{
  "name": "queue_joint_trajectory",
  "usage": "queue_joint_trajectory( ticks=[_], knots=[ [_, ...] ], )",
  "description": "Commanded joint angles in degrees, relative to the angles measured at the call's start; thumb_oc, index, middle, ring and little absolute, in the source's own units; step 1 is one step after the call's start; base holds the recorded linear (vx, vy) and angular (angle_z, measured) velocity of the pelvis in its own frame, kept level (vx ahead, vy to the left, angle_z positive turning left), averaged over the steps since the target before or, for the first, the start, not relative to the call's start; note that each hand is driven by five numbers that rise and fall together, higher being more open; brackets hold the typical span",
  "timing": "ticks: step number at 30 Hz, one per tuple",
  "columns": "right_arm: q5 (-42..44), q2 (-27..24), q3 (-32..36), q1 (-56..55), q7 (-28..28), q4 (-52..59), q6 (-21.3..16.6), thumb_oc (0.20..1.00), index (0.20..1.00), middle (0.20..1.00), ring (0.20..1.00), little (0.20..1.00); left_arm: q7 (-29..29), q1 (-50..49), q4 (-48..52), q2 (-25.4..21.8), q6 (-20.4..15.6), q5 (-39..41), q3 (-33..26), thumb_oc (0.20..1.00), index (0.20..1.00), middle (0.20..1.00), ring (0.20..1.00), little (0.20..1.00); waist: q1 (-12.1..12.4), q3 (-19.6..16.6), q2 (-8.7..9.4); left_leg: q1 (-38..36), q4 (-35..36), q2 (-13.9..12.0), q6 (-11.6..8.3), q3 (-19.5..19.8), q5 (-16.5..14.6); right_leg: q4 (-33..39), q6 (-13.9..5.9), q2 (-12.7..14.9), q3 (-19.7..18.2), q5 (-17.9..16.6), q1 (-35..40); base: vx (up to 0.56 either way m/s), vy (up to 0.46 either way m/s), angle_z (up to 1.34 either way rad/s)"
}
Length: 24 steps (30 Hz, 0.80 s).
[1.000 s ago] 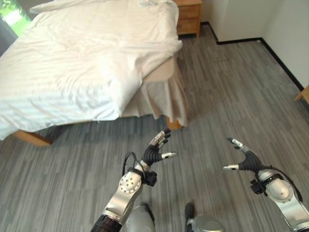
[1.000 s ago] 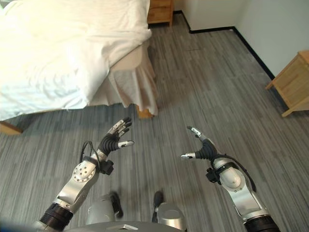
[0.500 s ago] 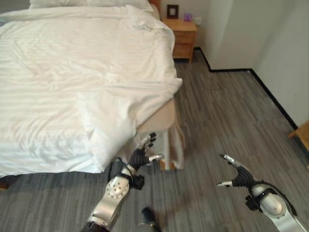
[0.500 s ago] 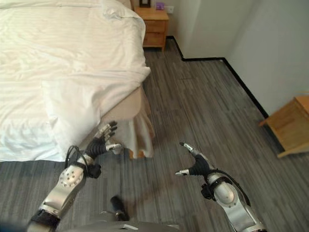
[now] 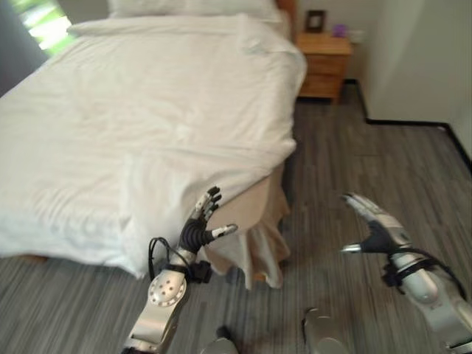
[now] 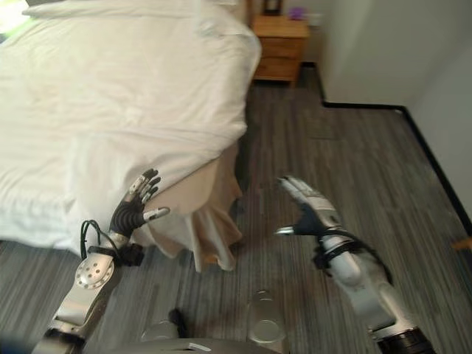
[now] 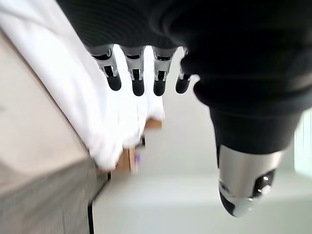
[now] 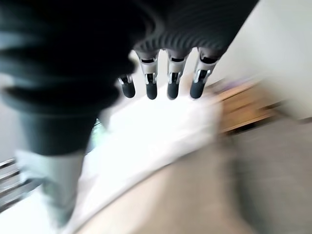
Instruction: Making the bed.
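Two hands, left hand point(image 5: 198, 232) and right hand point(image 5: 372, 230), hover released above grey plank floor point(image 5: 354, 169). The bed point(image 5: 251, 203) under a white duvet point(image 5: 140, 125) spans the upper left; a wooden nightstand point(image 5: 324, 63) stands upper right.

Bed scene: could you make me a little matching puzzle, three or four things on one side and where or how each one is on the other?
Things:
1. white duvet
2. wooden nightstand
3. left hand
4. right hand

Places or states:
A. open, over the bare floor
B. by the head of the bed, against the wall
C. spread over the bed, one corner hanging down
D. open, raised in front of the bed's near corner

Pairs: 1-C, 2-B, 3-D, 4-A
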<state>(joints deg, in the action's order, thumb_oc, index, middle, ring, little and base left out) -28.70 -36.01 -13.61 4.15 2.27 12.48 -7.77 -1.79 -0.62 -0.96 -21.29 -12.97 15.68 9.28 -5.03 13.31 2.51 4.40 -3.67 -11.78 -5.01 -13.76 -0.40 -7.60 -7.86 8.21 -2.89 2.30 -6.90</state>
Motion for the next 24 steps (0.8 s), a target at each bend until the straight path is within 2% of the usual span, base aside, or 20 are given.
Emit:
queue_joint_trajectory(
  ticks=[1, 6, 7, 9, 12, 13, 14, 15, 17, 19, 20, 22, 23, 24],
  knots=[
    [1.12, 1.56, 1.61, 4.64, 2.51, 0.88, -1.80, 1.000, 1.000, 1.000, 1.000, 1.000, -1.73, -3.07, 2.22, -2.84, -2.50, 1.18, -3.90, 1.000, 1.000, 1.000, 1.000, 1.000, 3.22, -3.32, 0.54, -15.26, 8.67, 5.01, -0.08, -1.10, -1.48, 12.40, -4.11, 4.15, 3.76, -6.71, 6.33, 0.22, -0.297, 1.58],
    [3.06, 1.11, -0.67, 6.02, 1.40, -0.32, -2.22, 1.000, 1.000, 1.000, 1.000, 1.000, -2.70, -5.30, -0.45, -2.10, -1.78, -0.54, -6.90, 1.000, 1.000, 1.000, 1.000, 1.000, 3.43, -4.30, -1.19, -16.68, 7.55, 4.37, -1.59, 0.71, -1.31, 12.60, -2.88, 4.31, 7.77, -5.51, 10.90, 0.19, -0.161, 1.03],
    [4.37, 0.77, -0.76, 5.24, 0.81, -0.65, -2.24, 1.000, 1.000, 1.000, 1.000, 1.000, -3.14, -5.59, -2.38, -2.06, -1.48, -1.54, -7.53, 1.000, 1.000, 1.000, 1.000, 1.000, 3.69, -3.84, -1.82, -15.75, 4.24, 3.46, -3.10, 0.66, -1.26, 12.60, -2.13, 4.36, 9.33, -4.46, 12.34, 0.07, -0.086, 0.15],
    [5.08, 0.50, -0.66, 4.56, 0.50, -0.55, -2.39, 1.000, 1.000, 1.000, 1.000, 1.000, -3.60, -5.17, -3.82, -1.91, -1.40, -1.88, -7.48, 1.000, 1.000, 1.000, 1.000, 1.000, 3.52, -3.21, -2.10, -14.60, 1.47, 2.59, -4.14, 0.86, -1.02, 12.60, -1.70, 4.29, 10.52, -3.57, 13.57, 0.08, -0.093, 0.10],
    [6.34, -0.88, 1.31, 0.99, 0.53, -0.15, -2.56, 1.000, 1.000, 1.000, 1.000, 1.000, -5.15, -3.11, -5.08, -2.18, -1.40, -3.53, -7.67, 1.000, 1.000, 1.000, 1.000, 1.000, 2.48, -1.33, -2.49, -9.21, -8.37, -0.67, -7.19, -0.70, 3.81, 12.60, -0.15, 4.33, 14.14, -1.26, 17.10, 0.08, -0.096, 0.44],
    [7.33, -1.46, 2.08, -1.22, 0.24, -0.23, -2.53, 1.000, 1.000, 1.000, 1.000, 1.000, -6.11, -2.10, -5.08, -2.53, -1.34, -4.09, -8.19, 1.000, 1.000, 1.000, 1.000, 1.000, 1.38, -0.55, -2.50, -6.87, -10.88, -4.35, -7.39, -6.49, 8.15, 12.60, 0.56, 3.99, 15.90, 0.06, 19.11, 0.17, -0.061, 0.93],
    [7.58, -1.84, 2.73, -2.72, -0.05, -0.19, -2.56, 1.000, 1.000, 1.000, 1.000, 1.000, -6.13, -1.81, -4.56, -2.77, -1.09, -4.64, -8.32, 1.000, 1.000, 1.000, 1.000, 1.000, 0.73, -0.71, -2.88, -7.42, -8.44, -5.59, -6.47, -10.11, 8.10, 12.60, 0.47, 3.73, 16.50, 0.66, 19.67, 0.22, -0.009, 0.86],
    [7.65, -2.18, 3.14, -3.74, -0.35, -0.03, -2.66, 1.000, 1.000, 1.000, 1.000, 1.000, -6.16, -1.83, -4.58, -2.98, -1.03, -5.43, -8.71, 1.000, 1.000, 1.000, 1.000, 1.000, 0.31, -0.99, -3.28, -8.01, -5.58, -5.37, -5.66, -11.94, 7.21, 12.60, 0.26, 3.66, 16.41, 0.86, 19.90, 0.30, 0.101, 0.57],
    [8.97, -2.87, 3.57, -5.05, -1.11, -0.63, -2.60, 1.000, 1.000, 1.000, 1.000, 1.000, -7.36, -0.28, -4.19, -3.72, -1.48, -8.30, -9.03, 1.000, 1.000, 1.000, 1.000, 1.000, 0.89, -1.07, -4.50, -5.02, 1.61, -3.45, -5.34, -7.83, 9.37, 12.60, -0.65, 3.39, 15.21, 1.74, 20.58, 0.32, 0.164, -0.04],
    [10.10, -2.77, 3.79, -5.48, -1.63, -1.14, -2.92, 1.000, 1.000, 1.000, 1.000, 1.000, -8.69, 1.41, -3.18, -4.29, -1.68, -10.65, -9.01, 1.000, 1.000, 1.000, 1.000, 1.000, 1.09, -1.14, -4.59, -3.31, 7.35, -3.16, -5.96, -5.76, 11.19, 12.60, -1.33, 3.82, 14.98, 2.55, 21.19, 0.26, 0.113, -0.43],
    [10.70, -2.85, 3.97, -5.74, -1.67, -1.45, -3.02, 1.000, 1.000, 1.000, 1.000, 1.000, -9.31, 2.26, -2.06, -4.63, -1.98, -11.53, -9.32, 1.000, 1.000, 1.000, 1.000, 1.000, 1.00, -0.96, -4.65, -1.77, 8.05, -3.29, -6.19, -4.85, 11.37, 12.60, -1.69, 3.83, 14.25, 3.00, 21.73, 0.27, 0.102, -0.49],
    [11.41, -3.13, 4.28, -6.17, -1.98, -1.67, -3.41, 1.000, 1.000, 1.000, 1.000, 1.000, -10.94, 4.07, -0.91, -5.17, -2.20, -12.67, -9.64, 1.000, 1.000, 1.000, 1.000, 1.000, 0.24, -1.12, -4.79, -0.43, 8.33, -3.88, -6.89, -4.97, 11.92, 12.60, -2.38, 4.00, 12.43, 3.79, 22.34, 0.25, 0.129, -0.58],
    [11.95, -3.23, 4.83, -6.91, -2.65, -1.41, -3.59, 1.000, 1.000, 1.000, 1.000, 1.000, -11.38, 4.81, -1.04, -5.42, -2.06, -13.23, -10.17, 1.000, 1.000, 1.000, 1.000, 1.000, -0.39, -1.61, -5.12, -0.98, 8.67, -4.35, -6.87, -6.44, 11.96, 12.60, -2.74, 3.88, 11.49, 3.96, 22.47, 0.38, 0.227, -0.77],
    [12.45, -3.39, 5.69, -9.00, -3.62, -1.11, -3.91, 1.000, 1.000, 1.000, 1.000, 1.000, -12.43, 6.39, -1.76, -6.86, -1.08, -15.63, -10.66, 1.000, 1.000, 1.000, 1.000, 1.000, -2.45, -2.91, -5.53, -2.59, 8.67, -5.37, -6.74, -9.45, 13.16, 12.60, -3.02, 3.75, 9.27, 4.17, 22.92, 0.51, 0.265, -1.41]
  ],
)
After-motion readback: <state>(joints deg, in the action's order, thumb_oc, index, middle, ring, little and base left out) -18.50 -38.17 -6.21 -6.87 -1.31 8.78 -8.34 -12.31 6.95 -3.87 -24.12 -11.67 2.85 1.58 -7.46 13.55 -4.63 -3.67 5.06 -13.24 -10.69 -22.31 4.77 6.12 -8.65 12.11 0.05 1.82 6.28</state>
